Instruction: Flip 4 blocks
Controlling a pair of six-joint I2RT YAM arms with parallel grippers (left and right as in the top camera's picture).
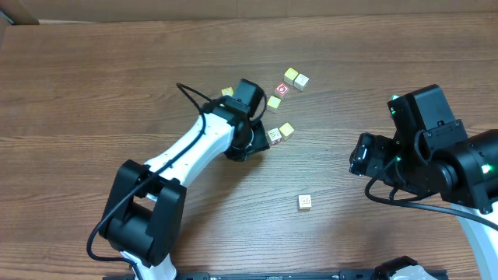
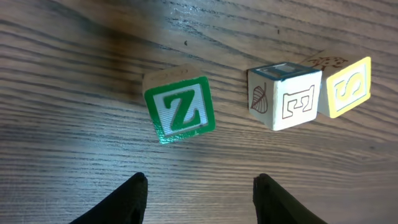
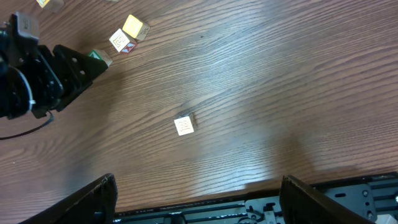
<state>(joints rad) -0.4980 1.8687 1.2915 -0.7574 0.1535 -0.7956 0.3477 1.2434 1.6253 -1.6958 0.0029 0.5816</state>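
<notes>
Two dark fingers (image 2: pixel 134 199) of the left gripper (image 2: pixel 201 182) fill the bottom of the left wrist view. They stand moderately apart with only bare worktop (image 2: pixel 74 74) between them, gripping nothing. Just ahead of them, untouched, sits the Z block (image 2: pixel 180 111), turned slightly askew, its green-framed face with a green Z toward the camera.

Right of the Z block, near it but apart, stands the E block (image 2: pixel 283 96). It is cream, with an outlined E, a leaf drawing on one side and a blue-rimmed top. On the E block's side away from the Z block is the yellow-framed S block (image 2: pixel 348 87), close against it; whether they touch I cannot tell.

From overhead the left arm (image 1: pixel 194 144) reaches into this cluster and hides the Z block. Beyond the Z block, farther from the arm's base, lie a yellowish cube (image 1: pixel 274 103), a red-faced cube (image 1: pixel 282 89) with a white ring, and a pair of pale cubes (image 1: pixel 296 78) side by side. Well apart from the Z block, toward the robot's side, a lone block (image 1: pixel 304 203) rests pale face up.

The right gripper (image 3: pixel 199 180) hovers over bare wood short of that lone block, fingers spread wide and holding nothing.
</notes>
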